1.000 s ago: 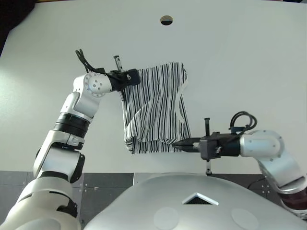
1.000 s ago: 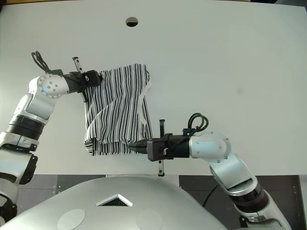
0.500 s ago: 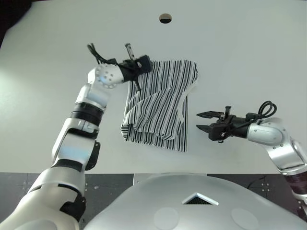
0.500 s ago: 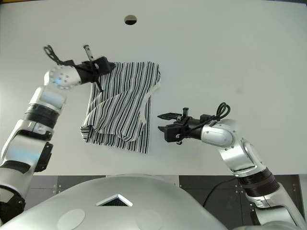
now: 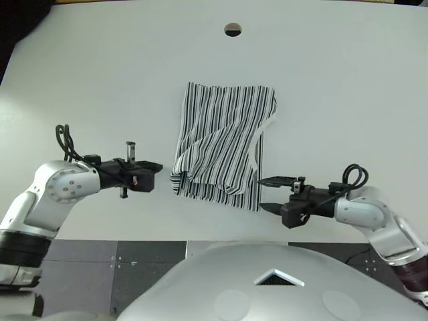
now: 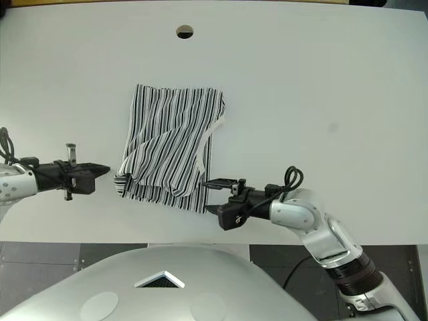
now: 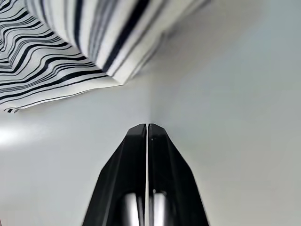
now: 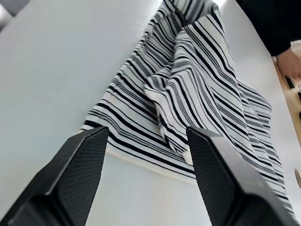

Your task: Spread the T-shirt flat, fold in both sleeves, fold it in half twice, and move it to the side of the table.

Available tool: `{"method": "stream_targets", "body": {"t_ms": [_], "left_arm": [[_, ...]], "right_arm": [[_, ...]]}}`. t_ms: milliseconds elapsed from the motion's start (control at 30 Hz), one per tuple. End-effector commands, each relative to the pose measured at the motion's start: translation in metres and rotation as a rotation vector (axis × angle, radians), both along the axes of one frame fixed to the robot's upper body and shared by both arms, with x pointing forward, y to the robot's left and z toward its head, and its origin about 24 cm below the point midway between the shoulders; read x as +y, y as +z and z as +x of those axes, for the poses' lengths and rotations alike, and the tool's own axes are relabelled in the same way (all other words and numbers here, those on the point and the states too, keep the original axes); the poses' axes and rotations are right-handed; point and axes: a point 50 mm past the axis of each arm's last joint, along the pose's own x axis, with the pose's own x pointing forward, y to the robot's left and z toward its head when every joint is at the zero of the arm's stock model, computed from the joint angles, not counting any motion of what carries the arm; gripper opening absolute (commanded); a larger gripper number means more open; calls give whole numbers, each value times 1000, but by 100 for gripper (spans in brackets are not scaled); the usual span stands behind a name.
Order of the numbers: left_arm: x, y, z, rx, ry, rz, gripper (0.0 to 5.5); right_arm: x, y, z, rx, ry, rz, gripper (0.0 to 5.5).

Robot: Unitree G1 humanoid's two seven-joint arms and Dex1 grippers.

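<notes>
Flanking grippers: left gripper (image 5: 155,167) and right gripper (image 5: 261,192) face each other across the near end of the striped T-shirt (image 5: 224,144), one on each side.
T-shirt: lies mid-table (image 5: 348,87), partly folded and rumpled, with its long axis running from the near edge away from the robot; its layers bunch at the near-left corner.
Left fingers: pressed together with nothing between them. The tip points at the bunched near-left corner, just beside it but apart.
Right fingers: spread wide and empty, one above the other. The near-right hem corner lies straight ahead of the gap.
Nearer arm: the right one, by my reading; its tips sit almost at the cloth's edge.
Arm poses: both forearms are low and level over the table, reaching inward toward the shirt.
</notes>
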Motion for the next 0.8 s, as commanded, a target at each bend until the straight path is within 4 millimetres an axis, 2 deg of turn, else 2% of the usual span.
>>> {"method": "stream_targets", "body": {"t_ms": [33,200,367,533,800], "left_arm": [[-2,-13,-15,58,-23,22,10],[-18,-17,-16,21,-27,-59,10],[-15,-25,-16,-7,42,-68,82],[-9,-22,-16,-34,71,-75,164],[1,-25,-32,25,58,-40,271]], "right_arm": [[4,-9,3,-72,12,-17,305],[10,-16,11,-143,-4,11,305],[4,-16,12,-141,-12,6,308],[-5,-9,13,-139,-26,-16,308],[-11,-11,11,-152,2,-87,308]]}}
